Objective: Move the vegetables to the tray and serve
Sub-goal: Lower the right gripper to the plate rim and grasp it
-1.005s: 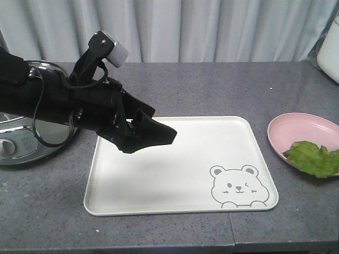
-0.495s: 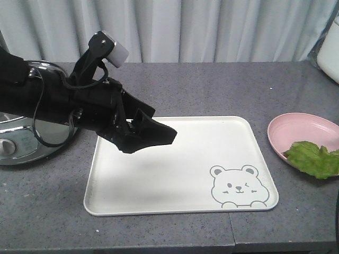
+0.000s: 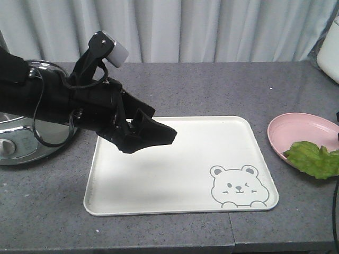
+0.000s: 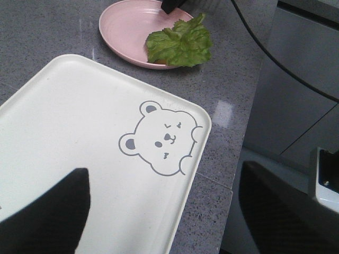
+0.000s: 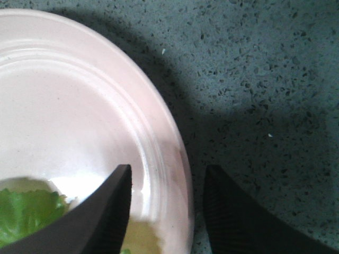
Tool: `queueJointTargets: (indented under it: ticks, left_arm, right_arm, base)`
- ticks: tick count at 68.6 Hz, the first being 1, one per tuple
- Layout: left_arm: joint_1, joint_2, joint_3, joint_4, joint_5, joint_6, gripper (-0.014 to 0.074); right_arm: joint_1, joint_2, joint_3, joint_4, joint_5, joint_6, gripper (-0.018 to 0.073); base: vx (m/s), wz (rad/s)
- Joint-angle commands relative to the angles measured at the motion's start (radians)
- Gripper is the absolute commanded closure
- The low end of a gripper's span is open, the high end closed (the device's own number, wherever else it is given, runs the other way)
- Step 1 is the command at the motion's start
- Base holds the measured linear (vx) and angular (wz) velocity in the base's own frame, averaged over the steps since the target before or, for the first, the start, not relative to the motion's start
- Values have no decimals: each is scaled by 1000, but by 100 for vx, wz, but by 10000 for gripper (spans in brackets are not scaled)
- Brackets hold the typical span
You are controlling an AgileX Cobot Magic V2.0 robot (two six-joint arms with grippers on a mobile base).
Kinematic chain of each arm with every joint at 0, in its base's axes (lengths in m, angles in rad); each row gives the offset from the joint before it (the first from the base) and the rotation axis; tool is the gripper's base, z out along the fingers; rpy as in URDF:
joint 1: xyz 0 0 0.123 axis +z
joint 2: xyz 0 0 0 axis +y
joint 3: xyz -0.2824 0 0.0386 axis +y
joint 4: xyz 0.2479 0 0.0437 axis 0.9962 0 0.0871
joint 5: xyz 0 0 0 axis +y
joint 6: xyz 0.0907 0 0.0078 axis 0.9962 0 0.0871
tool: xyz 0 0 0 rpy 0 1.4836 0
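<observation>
The green frilly lettuce leaf [image 3: 312,159] lies on the near right side of the round pink plate [image 3: 296,127], to the right of the tray. The cream tray [image 3: 201,137] with the bear drawing [image 3: 237,187] lies flat mid-table and holds nothing. My left gripper [image 3: 159,135] hovers over the tray's left part. In the left wrist view it [image 4: 159,222] is open and empty, with tray [image 4: 79,116], plate [image 4: 127,26] and lettuce [image 4: 180,45] ahead. My right gripper [image 5: 167,211] is open, its jaws either side of the plate's rim [image 5: 169,159], lettuce [image 5: 26,211] beside the left finger.
A silver cooker [image 3: 16,143] stands at the left behind my left arm. A white appliance [image 3: 331,47] stands at the back right. The grey counter's front edge [image 3: 169,246] runs just below the tray. A curtain hangs behind.
My left arm has not moved. A thin black cable has come into view at the right edge of the front view, near the plate.
</observation>
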Motion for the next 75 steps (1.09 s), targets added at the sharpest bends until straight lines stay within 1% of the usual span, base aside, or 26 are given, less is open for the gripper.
queueJointTargets:
  ticks: [1, 27, 36, 50, 64, 75]
  left_arm:
    - [-1, -35, -29, -53, -13, -4, 31]
    - [-1, -35, -29, -53, -13, -4, 31]
    - [-1, -35, -29, -53, -13, -4, 31]
    - [-1, -35, -29, -53, -13, -4, 31]
    - [-1, -35, -29, -53, -13, -4, 31]
    - [-1, -35, -29, -53, -13, -4, 31]
  right_arm:
    - [-5, -41, -29, 23, -25, -14, 287]
    - [-5, -24, -29, 26, -14, -14, 361]
    - [-5, -24, -29, 24, -4, -14, 434]
    - [-5, -24, -29, 23, -3, -14, 571]
    - [-5, -32, -29, 28, 0, -7, 569]
    - [-5, -93, -30, 32, -4, -5, 569]
  base:
    - [0, 0]
    - [0, 0]
    - [0, 0]
    - [0, 0]
    - [0, 0]
    - [0, 0]
